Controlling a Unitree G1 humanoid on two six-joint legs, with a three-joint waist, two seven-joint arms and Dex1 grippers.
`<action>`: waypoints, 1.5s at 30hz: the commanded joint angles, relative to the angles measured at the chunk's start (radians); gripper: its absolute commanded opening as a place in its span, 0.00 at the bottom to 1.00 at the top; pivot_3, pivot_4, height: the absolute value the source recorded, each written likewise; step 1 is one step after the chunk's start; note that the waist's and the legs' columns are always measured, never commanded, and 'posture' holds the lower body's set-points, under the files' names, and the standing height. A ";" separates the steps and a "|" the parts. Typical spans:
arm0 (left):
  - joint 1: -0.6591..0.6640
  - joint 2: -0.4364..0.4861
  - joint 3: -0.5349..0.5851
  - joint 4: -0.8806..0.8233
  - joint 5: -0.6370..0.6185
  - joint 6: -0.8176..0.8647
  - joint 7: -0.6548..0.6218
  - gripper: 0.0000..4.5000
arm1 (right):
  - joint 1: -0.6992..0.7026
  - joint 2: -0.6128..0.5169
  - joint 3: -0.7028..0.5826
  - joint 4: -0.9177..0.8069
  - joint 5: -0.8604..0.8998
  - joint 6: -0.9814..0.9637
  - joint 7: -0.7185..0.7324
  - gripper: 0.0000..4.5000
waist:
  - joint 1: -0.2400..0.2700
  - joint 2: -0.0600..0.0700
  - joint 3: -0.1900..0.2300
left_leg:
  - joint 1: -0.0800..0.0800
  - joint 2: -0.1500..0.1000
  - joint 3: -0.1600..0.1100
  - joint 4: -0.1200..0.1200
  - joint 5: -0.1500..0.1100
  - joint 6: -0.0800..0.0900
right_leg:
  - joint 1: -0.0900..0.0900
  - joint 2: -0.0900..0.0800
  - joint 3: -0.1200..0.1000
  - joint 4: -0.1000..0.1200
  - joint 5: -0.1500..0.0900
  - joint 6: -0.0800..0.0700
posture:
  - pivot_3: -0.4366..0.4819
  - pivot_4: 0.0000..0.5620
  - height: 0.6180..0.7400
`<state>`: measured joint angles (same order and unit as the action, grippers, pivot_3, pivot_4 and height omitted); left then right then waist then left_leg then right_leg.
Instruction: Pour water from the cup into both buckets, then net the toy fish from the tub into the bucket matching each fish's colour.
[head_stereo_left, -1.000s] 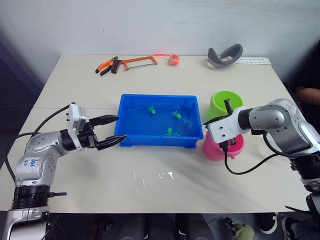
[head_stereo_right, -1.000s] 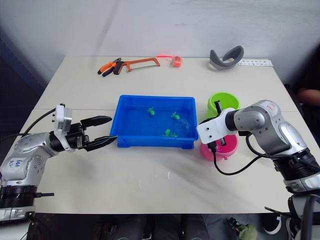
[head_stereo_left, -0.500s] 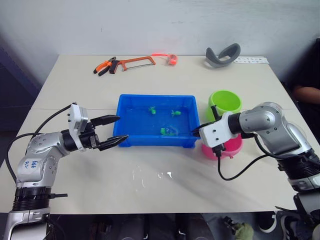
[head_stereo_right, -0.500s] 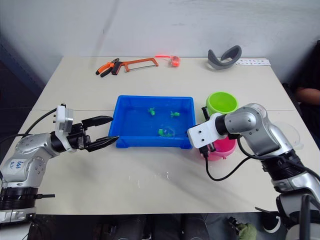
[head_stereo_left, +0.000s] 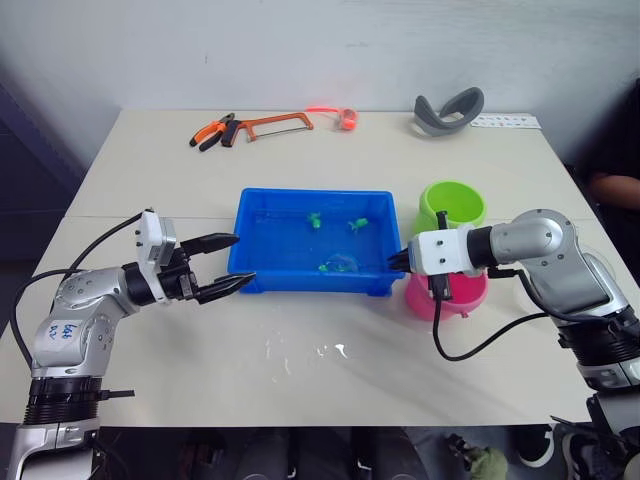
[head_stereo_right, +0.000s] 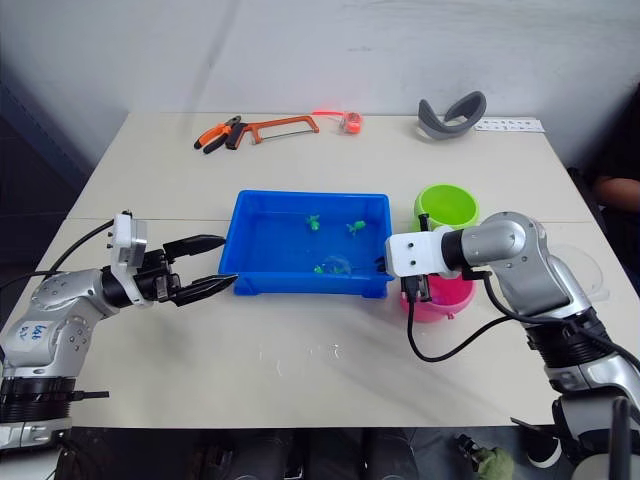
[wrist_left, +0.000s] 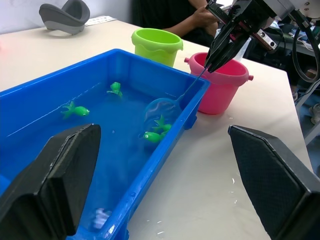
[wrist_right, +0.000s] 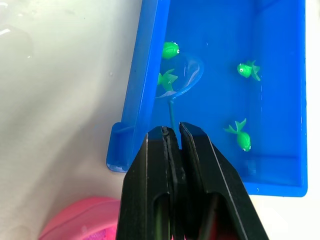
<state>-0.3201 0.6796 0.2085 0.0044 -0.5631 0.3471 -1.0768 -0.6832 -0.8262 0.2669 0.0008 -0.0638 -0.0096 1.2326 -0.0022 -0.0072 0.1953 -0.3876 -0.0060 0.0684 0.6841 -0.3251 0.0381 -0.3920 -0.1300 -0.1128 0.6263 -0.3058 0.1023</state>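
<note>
Net (wrist_right: 180, 77): pale-blue hoop, clear mesh, thin handle; dipping in tub (head_stereo_left: 262, 215) water, near-right corner, beside two green fish (wrist_right: 170, 49).
R gripper (wrist_right: 171, 131): fingers pinching net handle.
L gripper (head_stereo_left: 228, 263): hovering wide apart, holding nothing, left of tub.

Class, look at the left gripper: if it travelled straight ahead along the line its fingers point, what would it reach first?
Most likely the tub. The left gripper is open and aimed at the tub's near left end, with its fingertips already at the edge. Height is hard to judge, so it might pass just over the rim.
</note>
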 joint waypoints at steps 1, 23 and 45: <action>-0.001 0.007 0.020 -0.037 -0.018 -0.004 0.000 0.99 | 0.005 -0.026 -0.004 -0.013 -0.032 -0.032 -0.003 0.00 | 0.000 0.000 0.000 | 0.000 0.000 0.000 0.000 0.000 0.000 | 0.000 0.000 0.000 0.000 0.000 0.000 | 0.48 0.27 1.00; 0.001 0.000 0.020 -0.027 -0.013 -0.017 0.001 0.99 | -0.040 -0.018 -0.016 -0.044 0.002 0.257 0.083 0.00 | 0.001 0.000 0.000 | 0.000 0.000 0.000 0.000 0.000 0.000 | 0.000 0.000 0.000 0.000 0.000 0.000 | 0.48 0.27 1.00; 0.004 -0.004 0.018 -0.024 -0.012 -0.025 0.003 0.99 | -0.136 -0.070 -0.029 -0.011 0.089 0.434 0.138 0.00 | 0.000 0.000 0.000 | 0.000 0.000 0.000 0.000 0.000 0.000 | 0.000 0.000 0.000 0.000 0.000 0.000 | 0.48 0.27 1.00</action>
<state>-0.3197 0.6775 0.2084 0.0047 -0.5630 0.3375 -1.0746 -0.7901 -0.8755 0.2668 0.0069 0.0123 0.4210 1.3599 -0.0019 -0.0071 0.1953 -0.3878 -0.0059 0.0684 0.6840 -0.3253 0.0379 -0.3922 -0.1304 -0.1128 0.6260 -0.3058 0.1023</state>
